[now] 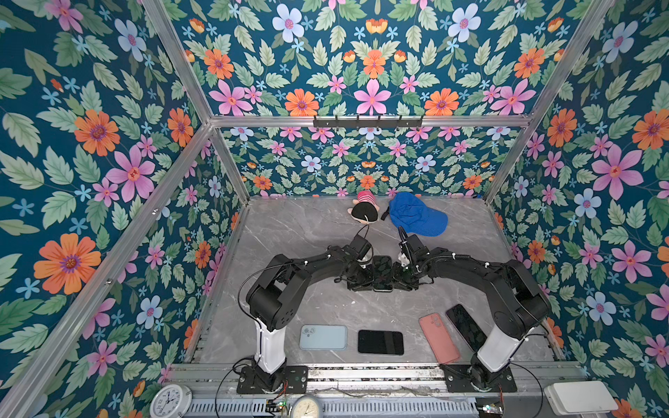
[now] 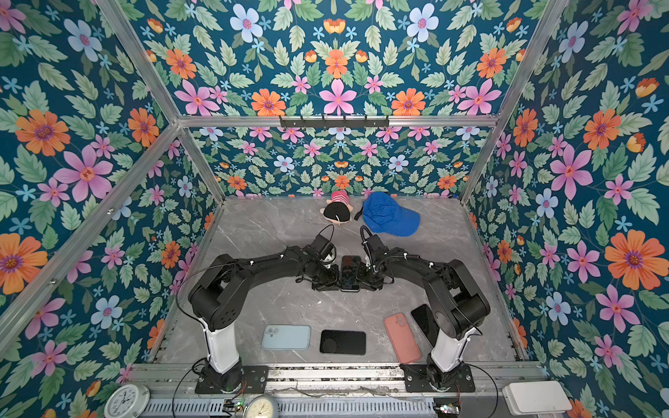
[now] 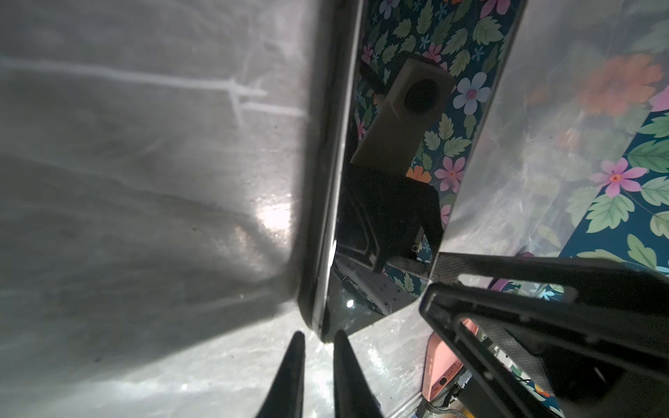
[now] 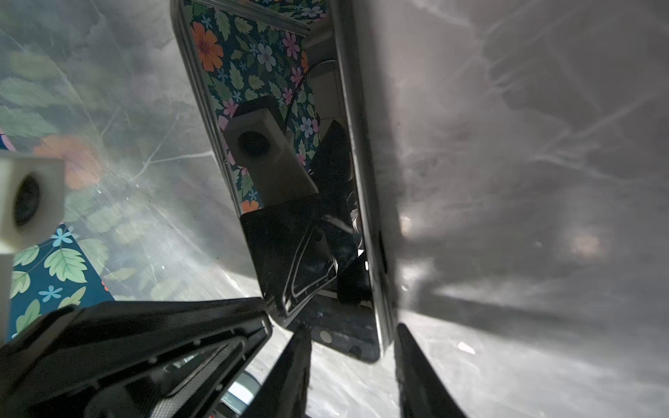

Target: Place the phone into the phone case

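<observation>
A black phone (image 1: pixel 382 272) (image 2: pixel 350 271) lies screen up on the middle of the grey marble table, between my two grippers. Its glossy screen (image 3: pixel 398 217) (image 4: pixel 275 181) mirrors the wallpaper and a wrist camera. A dark rim (image 3: pixel 318 217) runs along its silver side; I cannot tell whether that rim is the phone case. My left gripper (image 1: pixel 362 285) (image 3: pixel 320 336) points down at the phone's near left corner, fingers a narrow gap apart, with the corner's rim at the tips. My right gripper (image 1: pixel 403 284) (image 4: pixel 351 333) stands open wider, straddling the near right corner.
Along the front edge lie a light blue case (image 1: pixel 323 337), a black phone (image 1: pixel 381 342), a pink case (image 1: pixel 439 338) and another black phone (image 1: pixel 466 326) beside the right arm's base. A blue cap (image 1: pixel 416 213) and a plush toy (image 1: pixel 364 211) sit at the back.
</observation>
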{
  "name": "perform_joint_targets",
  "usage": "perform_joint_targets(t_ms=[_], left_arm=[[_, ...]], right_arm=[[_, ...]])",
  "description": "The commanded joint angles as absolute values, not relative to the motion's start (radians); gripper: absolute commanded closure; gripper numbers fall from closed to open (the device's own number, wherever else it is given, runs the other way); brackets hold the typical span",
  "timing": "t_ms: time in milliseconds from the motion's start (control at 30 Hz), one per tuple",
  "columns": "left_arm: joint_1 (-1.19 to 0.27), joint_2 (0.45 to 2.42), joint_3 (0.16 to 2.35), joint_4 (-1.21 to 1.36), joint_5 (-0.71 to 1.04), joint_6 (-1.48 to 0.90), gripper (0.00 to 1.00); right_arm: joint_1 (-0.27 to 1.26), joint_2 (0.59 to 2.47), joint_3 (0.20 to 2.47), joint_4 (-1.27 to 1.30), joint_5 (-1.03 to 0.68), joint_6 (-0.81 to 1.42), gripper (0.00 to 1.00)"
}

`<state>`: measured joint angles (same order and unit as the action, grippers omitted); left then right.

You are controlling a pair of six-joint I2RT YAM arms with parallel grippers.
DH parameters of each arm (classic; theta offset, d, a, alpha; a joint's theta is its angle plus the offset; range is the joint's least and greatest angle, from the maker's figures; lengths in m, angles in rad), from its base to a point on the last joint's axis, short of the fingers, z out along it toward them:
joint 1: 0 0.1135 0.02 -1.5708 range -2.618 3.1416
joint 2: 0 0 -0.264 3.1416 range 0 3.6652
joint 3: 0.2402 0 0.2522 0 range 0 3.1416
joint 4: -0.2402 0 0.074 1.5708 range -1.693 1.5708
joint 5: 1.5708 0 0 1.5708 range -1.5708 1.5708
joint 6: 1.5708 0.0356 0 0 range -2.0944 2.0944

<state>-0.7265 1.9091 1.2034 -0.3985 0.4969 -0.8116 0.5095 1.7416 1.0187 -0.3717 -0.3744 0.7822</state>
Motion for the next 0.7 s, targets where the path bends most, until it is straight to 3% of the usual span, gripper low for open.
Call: perform_joint_targets(t_ms=[0,667], left_arm=[[-0.729,1.917,1.215,-0.428,0.490,-0.802,0.85],[-0.730,1.968,1.224,-0.472,0.454,-0.759,0.95]], right_arm=[[0.511,1.740,1.018,-0.381,-0.371,0.787,0.61],[0.529,1.751,0.999,-0.344,-0.384,0.801,0.62]])
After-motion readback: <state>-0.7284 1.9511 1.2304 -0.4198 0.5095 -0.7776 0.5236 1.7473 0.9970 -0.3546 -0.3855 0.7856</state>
